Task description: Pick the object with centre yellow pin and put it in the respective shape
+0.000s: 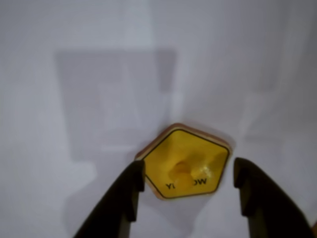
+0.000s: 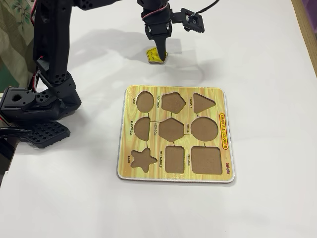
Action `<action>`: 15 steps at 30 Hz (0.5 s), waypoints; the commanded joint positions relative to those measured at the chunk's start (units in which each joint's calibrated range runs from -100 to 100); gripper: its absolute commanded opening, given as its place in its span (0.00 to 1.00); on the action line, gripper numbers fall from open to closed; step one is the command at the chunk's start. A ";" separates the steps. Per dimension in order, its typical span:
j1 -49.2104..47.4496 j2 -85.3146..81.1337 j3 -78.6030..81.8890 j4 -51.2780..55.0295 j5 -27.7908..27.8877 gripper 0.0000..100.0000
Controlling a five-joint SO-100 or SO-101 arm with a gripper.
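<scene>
A yellow pentagon piece [image 1: 195, 153] with a yellow centre pin [image 1: 181, 172] and the word YELLOW lies flat on the white table. In the wrist view my gripper [image 1: 189, 173] is open, one black finger on each side of the piece, neither clearly touching it. In the fixed view the gripper [image 2: 159, 48] points down right over the piece [image 2: 152, 56], just beyond the far edge of the puzzle board [image 2: 173, 90]. The board's pentagon cut-out [image 2: 173, 102] is empty, in the middle of its far row.
The board has several empty cut-outs: oval, triangle, semicircle, hexagon, circle, star, rectangle, square. The arm's black base [image 2: 37, 106] stands at the left table edge. A cable [image 2: 198, 15] hangs by the wrist camera.
</scene>
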 commanded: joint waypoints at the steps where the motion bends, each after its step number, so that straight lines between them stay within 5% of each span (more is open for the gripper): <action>1: -1.64 -0.92 -1.71 -0.01 0.24 0.21; 15: -2.61 -1.42 0.81 0.08 0.19 0.21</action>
